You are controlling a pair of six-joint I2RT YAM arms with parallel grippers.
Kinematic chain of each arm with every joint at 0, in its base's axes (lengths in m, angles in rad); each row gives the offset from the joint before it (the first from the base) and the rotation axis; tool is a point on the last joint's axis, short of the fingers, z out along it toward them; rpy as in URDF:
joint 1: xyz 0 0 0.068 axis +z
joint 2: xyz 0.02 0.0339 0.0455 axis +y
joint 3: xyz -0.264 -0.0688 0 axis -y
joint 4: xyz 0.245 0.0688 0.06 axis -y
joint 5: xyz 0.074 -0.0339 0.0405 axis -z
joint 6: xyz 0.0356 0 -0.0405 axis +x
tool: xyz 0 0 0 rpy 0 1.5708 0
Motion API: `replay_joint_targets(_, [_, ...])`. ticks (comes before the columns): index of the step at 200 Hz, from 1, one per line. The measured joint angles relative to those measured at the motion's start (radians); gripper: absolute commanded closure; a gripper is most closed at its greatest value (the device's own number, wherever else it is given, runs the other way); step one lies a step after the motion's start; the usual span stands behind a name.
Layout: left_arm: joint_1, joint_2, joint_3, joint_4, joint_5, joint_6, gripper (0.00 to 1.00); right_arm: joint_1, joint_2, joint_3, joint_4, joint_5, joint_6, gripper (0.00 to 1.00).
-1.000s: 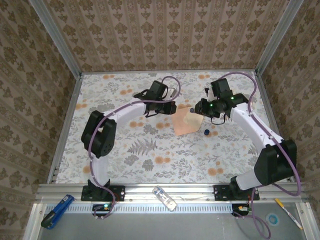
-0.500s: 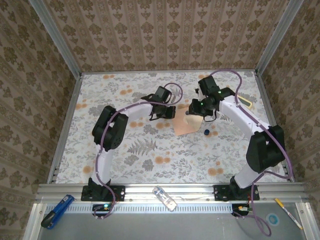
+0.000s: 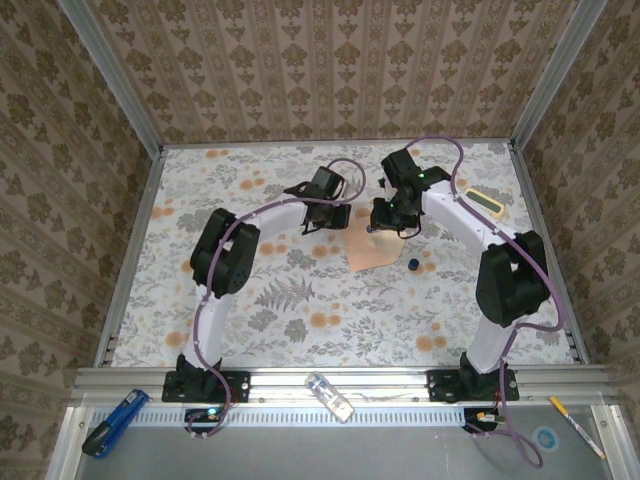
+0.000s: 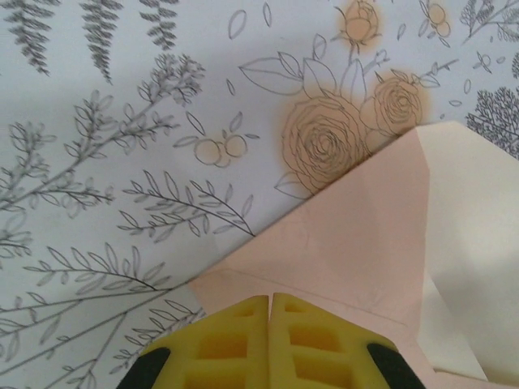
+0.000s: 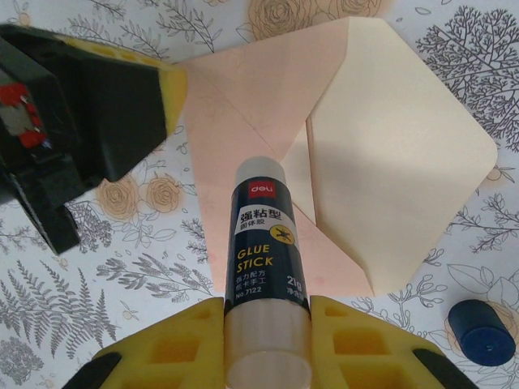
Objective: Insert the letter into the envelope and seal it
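The salmon envelope (image 3: 368, 247) lies flat on the floral table with its cream flap (image 5: 397, 162) folded open. My right gripper (image 5: 268, 306) is shut on an uncapped glue stick (image 5: 265, 235), whose white tip points at the envelope body (image 5: 243, 105) beside the flap. The right gripper (image 3: 386, 220) hangs over the envelope's far end. My left gripper (image 4: 269, 298) is shut with nothing between its yellow fingers. It sits on a corner of the envelope (image 4: 357, 227), and from above the left gripper (image 3: 337, 216) is at the envelope's far left. The letter is hidden.
The glue stick's blue cap (image 5: 482, 332) stands on the table just right of the envelope, with the same cap (image 3: 412, 264) near the right arm. A pale flat object (image 3: 487, 200) lies at the back right. A clear bottle (image 3: 330, 395) rests on the near rail.
My right gripper has carried the glue stick leftward, over the envelope's far end. The left gripper has moved down and stays shut at the envelope's corner.
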Motion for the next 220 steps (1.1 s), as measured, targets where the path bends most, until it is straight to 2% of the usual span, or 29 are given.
replay_joint_targets(51, [0.012, 0.042, 0.008, -0.015, 0.000, 0.000, 1.00, 0.005, 0.039, 0.016, -0.029, 0.000, -0.019, 0.78])
replay_joint_targets(220, [0.016, 0.045, 0.008, -0.005, 0.016, 0.000, 1.00, 0.029, 0.133, 0.075, -0.085, 0.015, -0.047, 0.79])
